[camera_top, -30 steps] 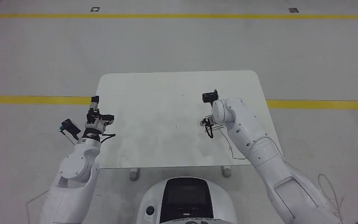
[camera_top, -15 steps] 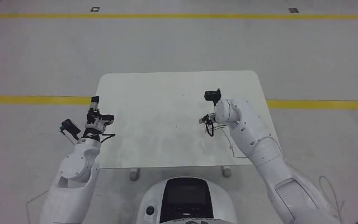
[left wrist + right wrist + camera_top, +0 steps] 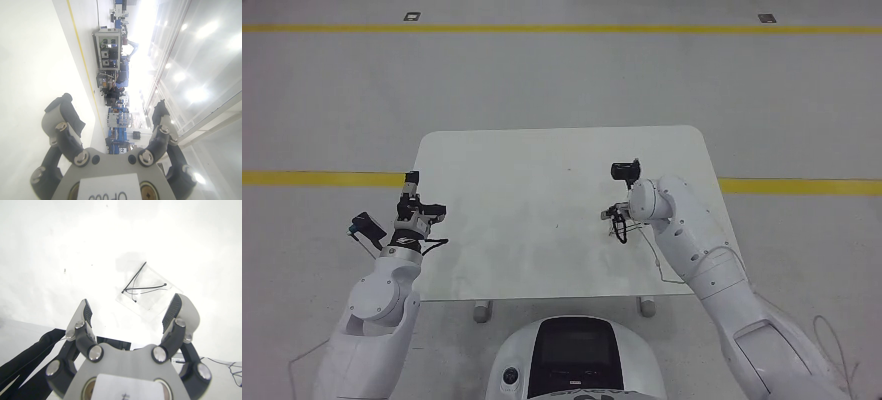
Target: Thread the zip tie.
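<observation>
Black zip ties (image 3: 143, 288) lie crossed on a clear square sheet (image 3: 157, 308), flat on the white table (image 3: 542, 180), right half (count uncertain, at least two). Right gripper (image 3: 131, 298) hangs above the sheet, jaws spread wide, nothing between them, not touching the ties. Left gripper (image 3: 113, 98) sits at the table's left edge, well apart, fingers likewise spread and empty.

Black zip ties (image 3: 149, 287), crossed, unlooped, flat on clear sheet (image 3: 155, 303)
</observation>
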